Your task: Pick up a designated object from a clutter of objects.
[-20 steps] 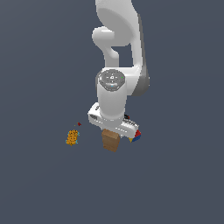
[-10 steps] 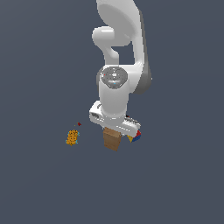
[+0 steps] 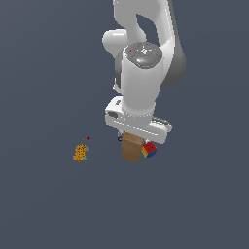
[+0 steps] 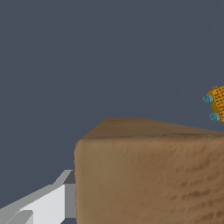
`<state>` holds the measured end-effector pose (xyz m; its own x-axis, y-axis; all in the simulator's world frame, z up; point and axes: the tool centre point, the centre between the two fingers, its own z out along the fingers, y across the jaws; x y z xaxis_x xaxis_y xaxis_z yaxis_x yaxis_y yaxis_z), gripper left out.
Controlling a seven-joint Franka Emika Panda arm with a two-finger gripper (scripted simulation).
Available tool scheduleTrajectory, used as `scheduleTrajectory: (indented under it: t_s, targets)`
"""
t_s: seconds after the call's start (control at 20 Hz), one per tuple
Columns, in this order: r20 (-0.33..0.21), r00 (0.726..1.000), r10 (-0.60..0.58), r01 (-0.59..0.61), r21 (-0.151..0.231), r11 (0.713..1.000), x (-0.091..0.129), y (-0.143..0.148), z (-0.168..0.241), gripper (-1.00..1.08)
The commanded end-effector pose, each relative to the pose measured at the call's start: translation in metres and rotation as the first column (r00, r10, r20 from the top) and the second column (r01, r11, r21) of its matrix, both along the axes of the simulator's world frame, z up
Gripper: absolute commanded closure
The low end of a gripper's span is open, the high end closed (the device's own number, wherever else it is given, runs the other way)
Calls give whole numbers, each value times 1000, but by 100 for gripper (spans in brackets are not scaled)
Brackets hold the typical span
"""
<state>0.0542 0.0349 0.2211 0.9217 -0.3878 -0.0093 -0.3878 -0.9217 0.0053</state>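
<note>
The hand (image 3: 132,137) sits right on top of the brown box (image 3: 131,148) and holds the box up; a pale finger (image 4: 41,203) lies against the box's side in the wrist view; the puzzle cube (image 3: 149,150) lies on the table beside the lifted box at 3 o'clock; the orange toy with blue wheels rests well apart at 9 o'clock on the table (image 3: 44,194); a tiny red piece (image 3: 88,138) lies near it.

The white arm (image 3: 141,73) is lifting the brown box up from the clutter, its hand (image 3: 137,124) sitting directly above it. The box is held upright, its top hidden under the hand. A multicoloured cube (image 3: 149,150) is lying on the table beside the lifted box on the exterior view's right. An orange toy with blue wheels is lying well apart toward the exterior view's left, with a tiny red piece (image 3: 88,138) near it.
</note>
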Motion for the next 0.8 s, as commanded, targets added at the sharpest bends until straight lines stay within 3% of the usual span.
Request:
scheduleTrajectory:
  t_s: [0.0,0.75]
  targets:
    - [10,1000,0,0,0,1000,3,11,30,108]
    - [11,1000,0,0,1,1000,15,69,167,108]
